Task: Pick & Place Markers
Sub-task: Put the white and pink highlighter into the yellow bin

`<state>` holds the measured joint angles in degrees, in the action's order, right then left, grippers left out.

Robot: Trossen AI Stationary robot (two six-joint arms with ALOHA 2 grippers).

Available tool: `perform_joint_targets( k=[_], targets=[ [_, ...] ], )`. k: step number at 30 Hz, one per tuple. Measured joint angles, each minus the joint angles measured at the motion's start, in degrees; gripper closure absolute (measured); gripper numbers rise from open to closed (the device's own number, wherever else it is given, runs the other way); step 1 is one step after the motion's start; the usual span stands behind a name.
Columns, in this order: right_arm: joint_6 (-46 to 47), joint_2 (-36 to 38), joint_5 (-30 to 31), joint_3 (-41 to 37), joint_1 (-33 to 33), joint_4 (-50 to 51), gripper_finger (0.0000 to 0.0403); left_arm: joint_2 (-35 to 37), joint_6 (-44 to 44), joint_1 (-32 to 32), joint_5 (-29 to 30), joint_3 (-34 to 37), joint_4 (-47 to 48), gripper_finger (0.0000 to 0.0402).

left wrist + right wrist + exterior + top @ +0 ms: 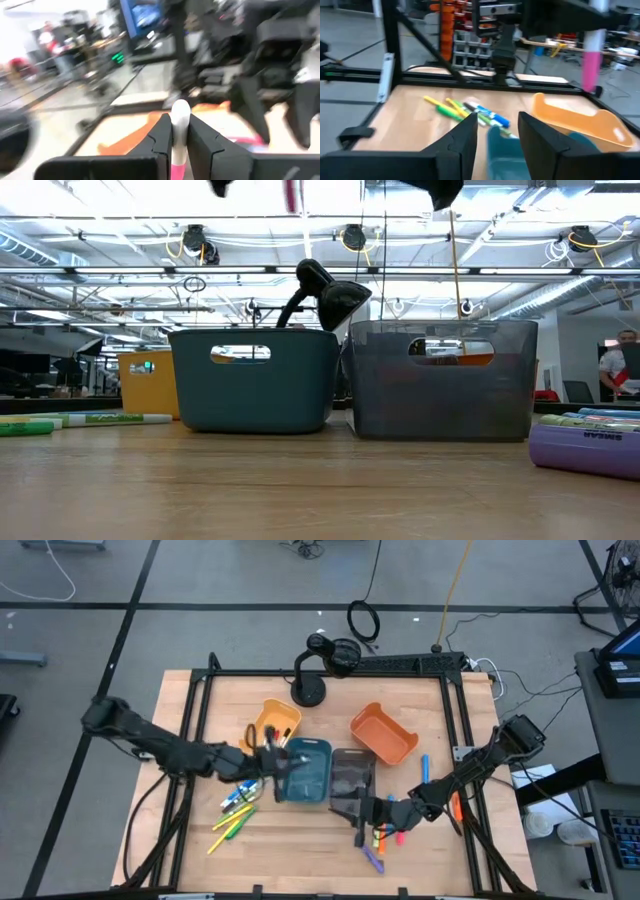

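Item: pink marker point(178, 145) with a white cap, pinched upright between the left gripper point(178, 131) fingers, held over the teal bin point(303, 772). We also list loose markers point(235, 812) on the table point(190, 705) left of that bin (yellow, green, blue) and another cluster point(385, 836) by the near edge. The right gripper point(497, 131), fingers spread and empty, hangs above the grey bin point(352, 780). Yellow bin point(277, 720) and orange bin point(383, 733) lie behind; bare board runs along the left edge.
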<state>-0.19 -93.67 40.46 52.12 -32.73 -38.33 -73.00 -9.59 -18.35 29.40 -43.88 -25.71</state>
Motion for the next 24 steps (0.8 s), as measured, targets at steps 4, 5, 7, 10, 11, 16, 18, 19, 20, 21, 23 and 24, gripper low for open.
perform_joint_targets(
  k=[4, 5, 7, 10, 11, 16, 18, 19, 20, 21, 23, 24],
  targets=[
    [0.0, 0.0, 0.2, 0.0, -0.3, 0.0, 0.0276, 8.8, 6.0, 2.9, 6.6, 3.2, 11.0, 0.0367],
    [0.0, 0.1, 0.2, 0.0, -0.4, 0.0, 0.0278, 10.7, 8.1, 3.8, 6.7, 4.8, 12.6, 0.0367],
    [0.0, 0.2, 0.2, 0.0, -0.4, 0.0, 0.0281, 13.8, 11.5, 5.8, 6.6, 8.4, 13.8, 0.0367],
    [0.0, 0.2, 0.3, 0.0, -0.3, 0.0, 0.0286, 17.6, 15.6, 9.9, 6.7, 14.4, 13.4, 0.0367],
    [0.0, 0.2, 0.2, 0.0, -0.3, 0.0, 0.0288, 18.4, 17.3, 11.5, 6.8, 16.3, 13.4, 0.0367],
    [-0.4, 0.2, 0.2, 0.0, -0.3, -0.1, 0.0293, 19.4, 23.2, 17.4, 6.1, 24.7, 9.4, 0.0367],
    [-0.4, 0.3, 0.2, 0.0, -0.2, -0.1, 0.0294, 19.1, 24.5, 18.9, 3.8, 27.2, 6.3, 0.0367],
    [-0.4, 0.3, 0.2, 0.0, -0.2, -0.2, 0.0294, 18.9, 25.0, 19.5, 2.6, 28.2, 5.0, 0.0367],
    [-0.5, 0.3, 0.2, 0.0, -0.2, -0.2, 0.0294, 18.9, 25.6, 19.9, 2.0, 29.0, 4.4, 0.0367],
    [-0.5, 0.3, 0.2, 0.0, -0.2, -0.1, 0.0293, 18.9, 26.4, 20.2, 1.8, 29.4, 4.3, 0.0367],
    [-0.5, 0.3, 0.2, 0.0, -0.2, -0.1, 0.0294, 18.9, 27.9, 20.6, 1.7, 29.7, 4.0, 0.0355],
    [-0.5, 0.3, 0.2, 0.0, -0.2, -0.1, 0.0294, 18.9, 28.4, 20.6, 1.7, 29.8, 4.1, 0.0342]
  ],
)
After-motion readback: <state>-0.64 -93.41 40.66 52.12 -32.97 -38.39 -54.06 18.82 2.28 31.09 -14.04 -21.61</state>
